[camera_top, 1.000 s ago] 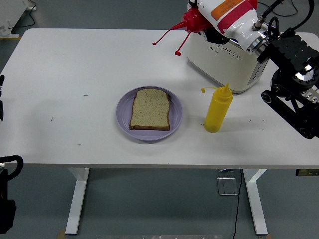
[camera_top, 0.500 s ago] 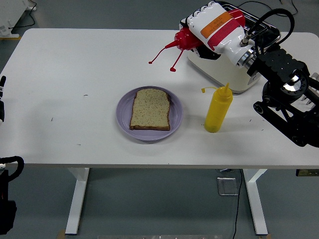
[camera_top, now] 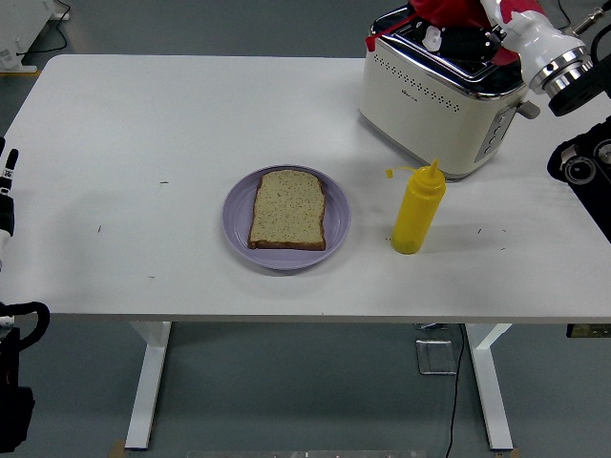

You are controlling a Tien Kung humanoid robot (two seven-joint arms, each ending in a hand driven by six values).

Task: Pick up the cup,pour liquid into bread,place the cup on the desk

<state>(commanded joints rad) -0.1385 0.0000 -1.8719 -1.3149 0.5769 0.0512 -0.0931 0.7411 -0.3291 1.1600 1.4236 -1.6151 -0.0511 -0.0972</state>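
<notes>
A slice of bread (camera_top: pixel 287 210) lies flat on a purple plate (camera_top: pixel 336 232) in the middle of the table. No cup is in view; my right hand (camera_top: pixel 470 27) grips a red squeeze bottle (camera_top: pixel 441 10). Hand and bottle are high above the toaster at the top edge, and the picture's edge cuts most of the bottle off. They are far from the bread, up and to its right. My left arm (camera_top: pixel 6 191) rests at the left edge.
A cream toaster (camera_top: pixel 430 95) stands at the back right. A yellow squeeze bottle (camera_top: pixel 417 210) stands upright between the toaster and the plate. The black links of my right arm (camera_top: pixel 582 162) fill the right edge.
My right arm has swung up and back to the right. The red bottle, tilted nozzle-left beside the toaster before, is now over the toaster and mostly out of the picture.
</notes>
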